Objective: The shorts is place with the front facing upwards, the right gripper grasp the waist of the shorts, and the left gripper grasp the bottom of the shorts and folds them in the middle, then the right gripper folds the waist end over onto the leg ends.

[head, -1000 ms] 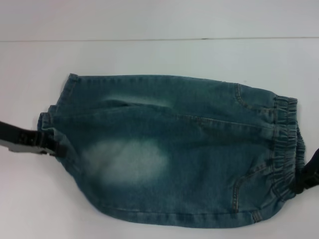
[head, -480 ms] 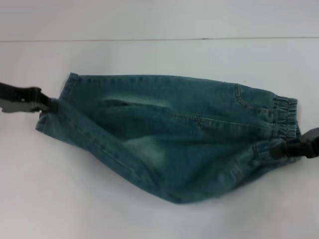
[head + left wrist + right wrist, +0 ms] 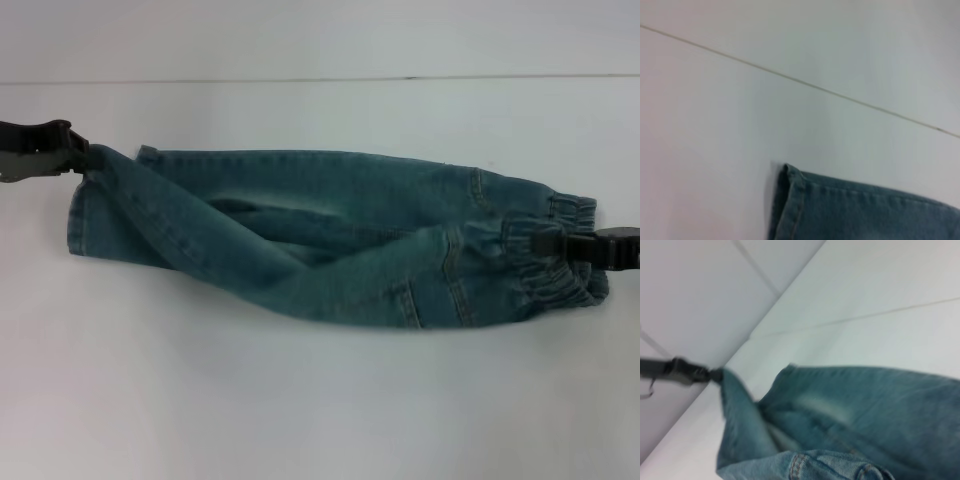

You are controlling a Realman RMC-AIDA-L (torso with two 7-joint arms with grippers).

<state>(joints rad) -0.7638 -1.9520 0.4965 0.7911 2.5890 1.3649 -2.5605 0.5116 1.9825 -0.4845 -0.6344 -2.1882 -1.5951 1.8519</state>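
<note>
1. left gripper (image 3: 80,157) sits way out at about 10 o'clock in the head view, fingers pinched tight on the bottom of the shorts (image 3: 95,200), pulling that hem corner up and over
2. right gripper (image 3: 548,243) comes in from 3 o'clock, clamped on the waist of the shorts (image 3: 560,275) right in the puckered elastic
3. the shorts (image 3: 320,240) are strung out between the two, stretching from 9 to 3 o'clock, near half lifted and draped over the far half so there's a long diagonal fold running across
4. right wrist view also catches the left gripper farther off, gripping a pointy bit of denim
5. it all sits on a plain white table (image 3: 300,400), with a thin seam line (image 3: 300,79) up at 12 o'clock
</note>
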